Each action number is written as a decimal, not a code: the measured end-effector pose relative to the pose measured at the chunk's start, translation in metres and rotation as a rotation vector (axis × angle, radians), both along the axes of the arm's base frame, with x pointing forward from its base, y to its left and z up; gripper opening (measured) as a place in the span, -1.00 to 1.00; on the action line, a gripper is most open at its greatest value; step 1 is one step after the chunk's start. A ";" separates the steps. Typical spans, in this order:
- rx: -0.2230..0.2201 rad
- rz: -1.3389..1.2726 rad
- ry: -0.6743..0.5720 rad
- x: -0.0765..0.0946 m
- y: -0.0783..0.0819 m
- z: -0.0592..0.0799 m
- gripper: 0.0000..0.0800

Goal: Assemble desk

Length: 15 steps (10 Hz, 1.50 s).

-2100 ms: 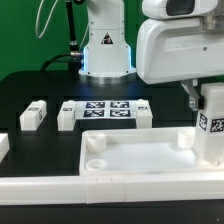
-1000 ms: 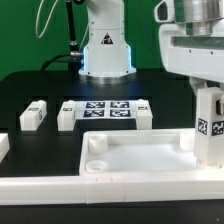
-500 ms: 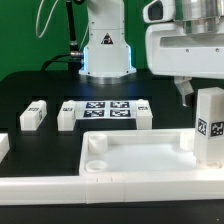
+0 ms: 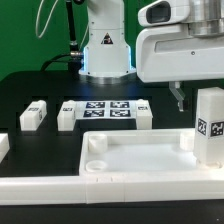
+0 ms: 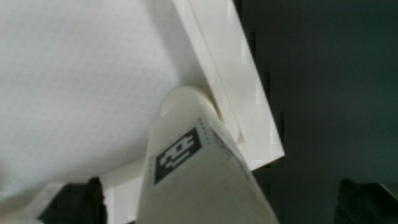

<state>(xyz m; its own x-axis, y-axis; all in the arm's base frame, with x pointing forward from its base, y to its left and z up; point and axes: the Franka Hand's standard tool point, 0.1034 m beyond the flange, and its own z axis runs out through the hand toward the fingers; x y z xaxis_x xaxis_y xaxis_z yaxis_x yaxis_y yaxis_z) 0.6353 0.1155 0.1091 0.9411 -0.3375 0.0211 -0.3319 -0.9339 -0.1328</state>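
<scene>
The white rimmed tabletop [image 4: 135,155] lies at the front, with a round socket [image 4: 96,143] at its left corner. One blocky white leg [image 4: 209,126] with a black-and-white tag stands upright in the right corner. My gripper [image 4: 180,95] hangs open above it, touching nothing. In the wrist view the leg [image 5: 187,165] rises from the tabletop's corner [image 5: 89,80] between my spread dark fingertips [image 5: 80,200], and my gripper [image 5: 222,205] holds nothing.
Three loose legs [image 4: 33,116] [image 4: 68,115] [image 4: 143,112] lie on the black table around the marker board [image 4: 105,108]. Another white part [image 4: 3,147] sits at the left edge. The robot base [image 4: 105,50] stands behind. A white border bar [image 4: 40,186] runs along the front.
My gripper was shut on the upright leg; it has opened, let go and turned. The leg stays standing in the corner.
</scene>
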 end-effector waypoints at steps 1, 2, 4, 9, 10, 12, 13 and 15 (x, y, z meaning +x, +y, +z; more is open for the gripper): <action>-0.052 0.216 -0.030 0.003 0.000 0.002 0.62; -0.089 0.414 -0.055 0.008 0.004 0.001 0.62; -0.082 0.394 -0.051 0.007 0.006 -0.001 0.51; -0.062 0.118 -0.023 0.007 -0.001 -0.002 -0.25; -0.052 -0.001 -0.016 0.007 -0.001 -0.003 -0.25; -0.019 -0.309 -0.004 0.007 -0.004 -0.004 -0.25; 0.028 -0.537 0.019 0.007 -0.007 -0.004 -0.25; 0.103 -0.856 0.074 0.008 -0.013 -0.005 -0.25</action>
<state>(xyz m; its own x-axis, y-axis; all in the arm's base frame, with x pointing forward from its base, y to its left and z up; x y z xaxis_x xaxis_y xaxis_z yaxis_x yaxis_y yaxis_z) 0.6428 0.1023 0.1040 0.3601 -0.9276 -0.0998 -0.9266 -0.3432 -0.1538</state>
